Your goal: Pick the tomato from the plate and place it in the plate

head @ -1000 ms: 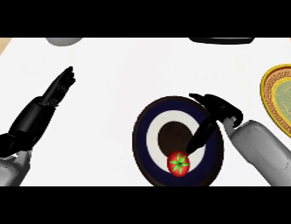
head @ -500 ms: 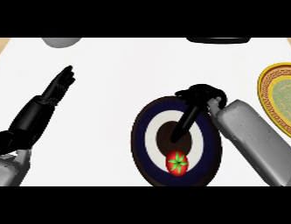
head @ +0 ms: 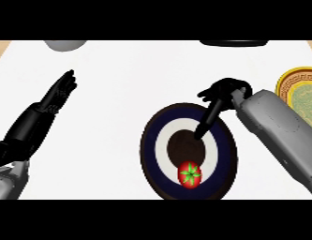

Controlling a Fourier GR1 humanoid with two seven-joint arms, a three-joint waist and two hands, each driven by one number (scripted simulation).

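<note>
A steep downward look at a white surface (head: 117, 93), with a strip of pale wood showing at the upper left corner of the frame.

Slightly right of centre and low in the frame lay a dark blue plate (head: 148, 151) with a white ring and a dark brown middle. The tomato (head: 190, 174), red with a green star-shaped stalk, sat on this plate near its lower edge, just below the brown middle. Nothing was touching the tomato.

The right hand (head: 225, 90), black on a grey forearm, came in from the lower right and hung above the upper part of the blue plate. Its fingers (head: 207, 121) ran straight down and to the left over the white ring, their tips ending at the upper edge of the brown middle, well short of the tomato. The hand was released and grasped nothing.

The left hand (head: 40, 115) showed at the left of the frame, resting with straight fingers pointing toward the top, also released and holding nothing, well apart from the blue plate.

A yellow plate (head: 309, 96) with a patterned gold rim and greenish centre lay at the right edge, partly cut off and partly hidden by the right forearm.

At the top edge, a grey rounded object (head: 65, 45) showed at the left and a dark flat object (head: 236, 43) at the right, both cut off.
</note>
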